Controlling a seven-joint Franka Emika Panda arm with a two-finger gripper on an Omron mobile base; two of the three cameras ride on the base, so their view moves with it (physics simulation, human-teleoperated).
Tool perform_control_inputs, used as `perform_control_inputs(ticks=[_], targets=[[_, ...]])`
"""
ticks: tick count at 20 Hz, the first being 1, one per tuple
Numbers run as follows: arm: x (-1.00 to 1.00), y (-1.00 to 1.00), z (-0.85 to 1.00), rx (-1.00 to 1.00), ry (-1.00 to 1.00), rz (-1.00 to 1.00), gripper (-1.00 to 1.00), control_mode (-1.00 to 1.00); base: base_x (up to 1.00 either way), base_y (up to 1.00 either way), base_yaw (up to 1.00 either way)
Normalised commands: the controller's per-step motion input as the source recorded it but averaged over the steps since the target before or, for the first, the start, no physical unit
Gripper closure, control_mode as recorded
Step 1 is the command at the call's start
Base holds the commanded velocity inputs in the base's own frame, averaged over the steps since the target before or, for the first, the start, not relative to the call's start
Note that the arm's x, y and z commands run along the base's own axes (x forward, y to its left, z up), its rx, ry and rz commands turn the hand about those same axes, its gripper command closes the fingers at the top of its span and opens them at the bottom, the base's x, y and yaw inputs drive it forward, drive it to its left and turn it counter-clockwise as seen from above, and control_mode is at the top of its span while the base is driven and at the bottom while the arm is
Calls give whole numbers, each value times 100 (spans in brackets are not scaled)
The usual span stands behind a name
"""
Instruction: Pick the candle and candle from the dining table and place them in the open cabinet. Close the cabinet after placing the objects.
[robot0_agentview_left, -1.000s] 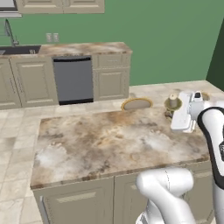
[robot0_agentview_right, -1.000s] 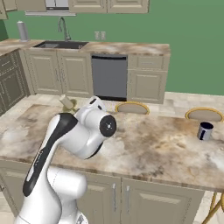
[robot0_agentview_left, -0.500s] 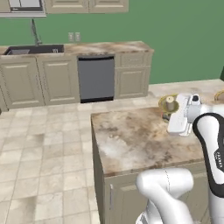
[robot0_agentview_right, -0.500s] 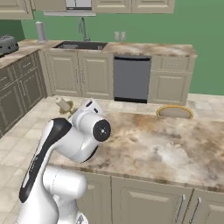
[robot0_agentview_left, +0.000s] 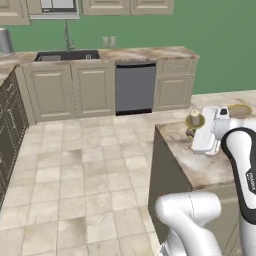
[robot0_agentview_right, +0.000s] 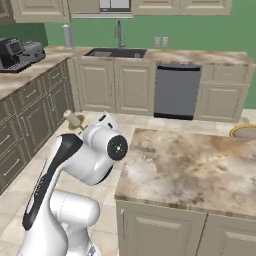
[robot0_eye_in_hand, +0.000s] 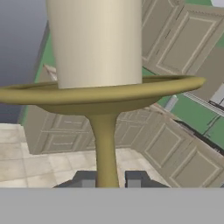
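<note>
Nearest to us, our end effector (robot0_eye_in_hand: 106, 179) is pinched on the thin brass stem of the candle (robot0_eye_in_hand: 97, 48), w/ one dark fingertip (robot0_eye_in_hand: 84, 178) on each side of the stem. Low grip on the stem makes sense: it's the only slim part, the drip pan above is too wide to span. In hand view the cream taper stands straight across the finger axis, so it's held at right angles to the wrist & shouldn't swing much in transit.

In left base view the candle (robot0_agentview_left: 194, 119) is up off the bench (robot0_agentview_left: 200, 165), carried at the far left corner of the marble top beside the white wrist. In right base view it pokes out left of the arm (robot0_agentview_right: 73, 119), tilted, over the tiled floor (robot0_agentview_left: 75, 175). We judge it's lifted clear so the foot can't drag on the marble while the base drives.

Further out: a round tan-rimmed chair back shows behind the far right of the bench. The 2nd, stubby candle we can't pick out.

Far wall: dishwasher (robot0_agentview_left: 135, 88), sink (robot0_agentview_right: 116, 52), beige base units, toaster (robot0_agentview_right: 31, 50) at far left. Upper cabinet (robot0_agentview_left: 127, 6) fronts show at the top, but we can't tell which one is the open target. First candle en route, nothing stowed yet, we reckon.
</note>
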Motion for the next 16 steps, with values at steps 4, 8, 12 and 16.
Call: perform_control_inputs(ticks=[4, 8, 12, 16], targets=[[0, 0, 0, 0, 0, 0, 100, 100, 3, 100, 0], [0, 0, 0, 0, 0, 0, 100, 100, 36, 100, -5], [0, 0, 0, 0, 0, 0, 100, 100, 81, 100, -8], [0, 0, 0, 0, 0, 0, 100, 100, 99, 87, -4]])
